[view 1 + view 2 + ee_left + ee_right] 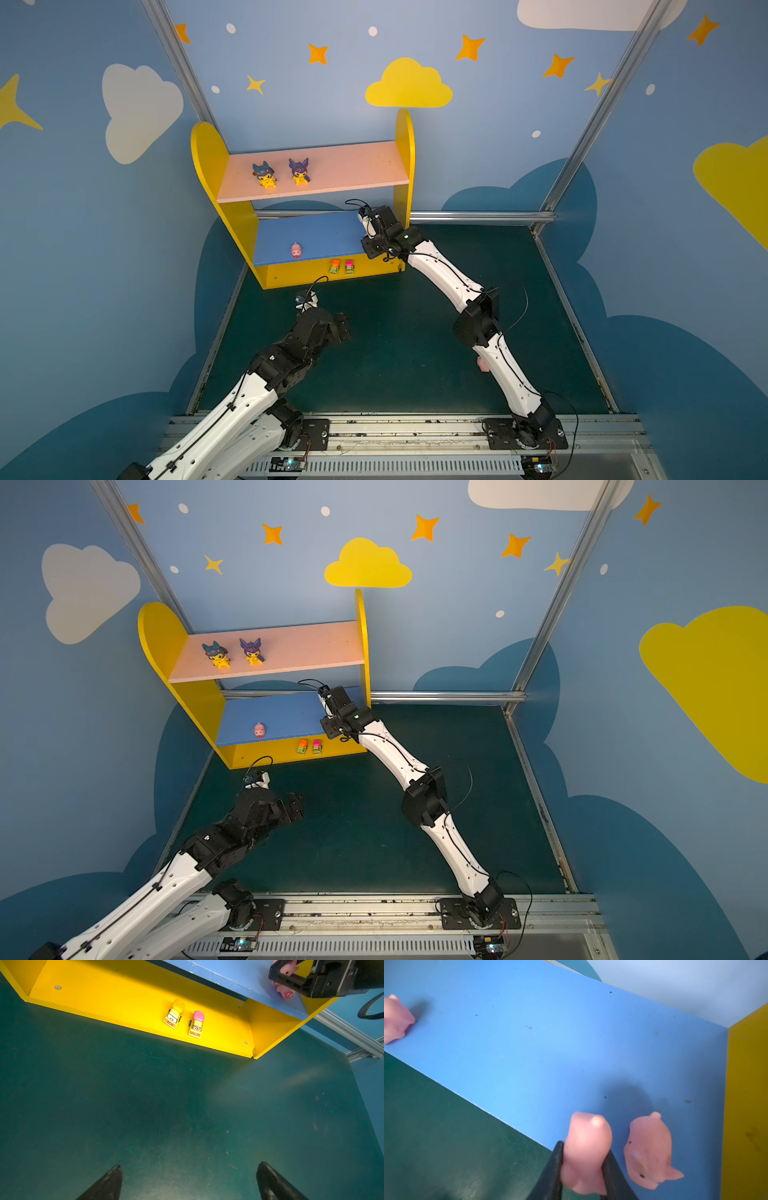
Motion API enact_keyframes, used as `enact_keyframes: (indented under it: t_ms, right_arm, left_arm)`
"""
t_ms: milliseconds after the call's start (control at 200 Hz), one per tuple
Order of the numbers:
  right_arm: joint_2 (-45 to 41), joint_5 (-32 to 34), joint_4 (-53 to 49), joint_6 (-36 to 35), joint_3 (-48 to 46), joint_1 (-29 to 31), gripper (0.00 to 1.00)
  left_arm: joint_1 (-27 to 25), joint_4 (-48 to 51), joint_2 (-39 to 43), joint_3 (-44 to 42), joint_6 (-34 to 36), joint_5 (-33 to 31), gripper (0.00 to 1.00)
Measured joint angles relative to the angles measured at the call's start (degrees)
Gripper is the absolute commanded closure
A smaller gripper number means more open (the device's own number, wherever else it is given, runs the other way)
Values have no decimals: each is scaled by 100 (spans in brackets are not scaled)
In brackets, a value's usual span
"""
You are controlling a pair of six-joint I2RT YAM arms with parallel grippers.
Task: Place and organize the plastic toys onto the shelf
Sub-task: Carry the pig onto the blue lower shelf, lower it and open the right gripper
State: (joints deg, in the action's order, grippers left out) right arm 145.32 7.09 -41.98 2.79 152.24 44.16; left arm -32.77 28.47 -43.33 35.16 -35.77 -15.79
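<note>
**One held pig (pixel 585 1153) to set down beside its neighbour**

The right gripper (pixel 584 1148) pinches the pig across its middle, jaws narrow on the soft pink body. It hangs near the front edge of the blue lower board (pixel 550 1043), at the right end of the shelf (pixel 210 166). Whether it already touches the board I cannot tell.

A second pig (pixel 648 1153) lies just beside it, and a third pig (pixel 296 250) stands well apart toward the left end. I would carry the pig further in from the edge, lower it until it rests, then part the jaws slowly. The rounded, rubbery-looking body could roll or cling to a pad, and the neighbour is close enough to be nudged.

The board looks flat, matte and lightly speckled. The hard, glossy orange-topped car (pixel 174 1014) and pink-topped car (pixel 196 1024) sit on the yellow base (pixel 104 997). The blue-hooded figurine (pixel 264 173) and purple-hooded figurine (pixel 299 170) stand on the pink upper board (pixel 353 166).

A fourth pig (pixel 483 364) lies on the dark green desk (pixel 395 353) under the right arm. The left gripper (pixel 190 1165) hovers over the desk, jaws wide and empty.
</note>
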Motion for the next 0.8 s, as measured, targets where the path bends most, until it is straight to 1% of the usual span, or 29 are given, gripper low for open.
enact_keyframes:
  t_ms: [220, 801]
  right_arm:
    - [133, -122, 22, 28, 249, -50, 72]
    - [271, -289, 26, 146, 258, -59, 72]
  left_arm:
    - [7, -2, 0, 0, -2, 31, 0]
    - [15, 0, 74, 0, -2, 28, 0]
